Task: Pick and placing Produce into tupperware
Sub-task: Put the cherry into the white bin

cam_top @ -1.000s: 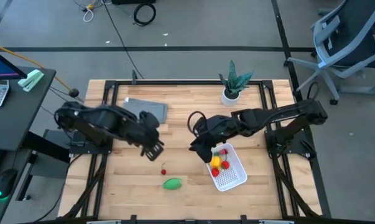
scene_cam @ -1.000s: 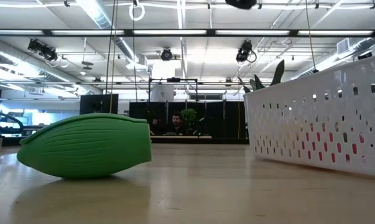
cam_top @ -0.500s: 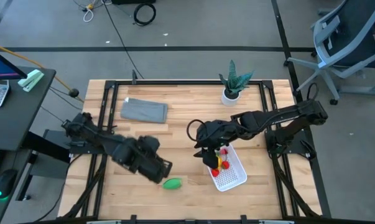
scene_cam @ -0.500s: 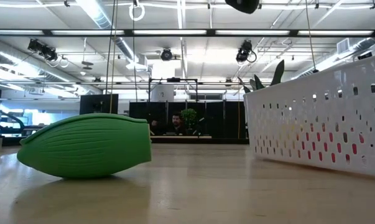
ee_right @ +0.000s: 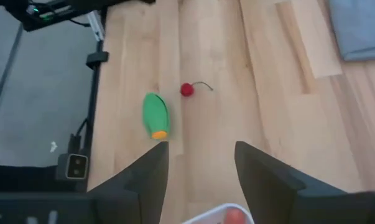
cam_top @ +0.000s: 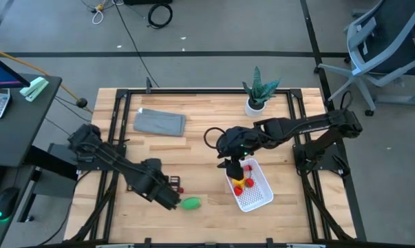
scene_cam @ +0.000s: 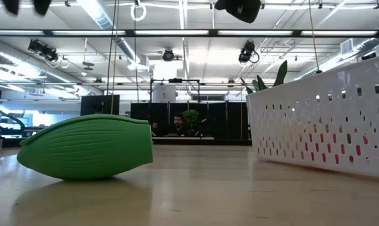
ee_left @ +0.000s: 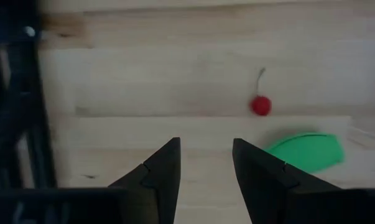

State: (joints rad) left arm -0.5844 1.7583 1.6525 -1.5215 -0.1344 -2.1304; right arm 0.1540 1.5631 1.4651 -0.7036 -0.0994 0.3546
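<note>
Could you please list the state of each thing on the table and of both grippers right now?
left gripper: open, empty, just short of the green piece.
right gripper: open, empty, above the basket's edge.
white basket: upright, holding red and yellow pieces.
green oval piece: lying loose on the table.
cherry: loose on the table, beside the green piece.
grey cloth: folded, lying flat.
potted plant: upright.

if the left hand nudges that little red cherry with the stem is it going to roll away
Probably yes. The small round red cherry with a thin stem lies loose on the smooth wooden table, so a push would likely roll it. The curved stem might make it veer or stop short. It looks light, so even a slight touch should shift it.
</note>
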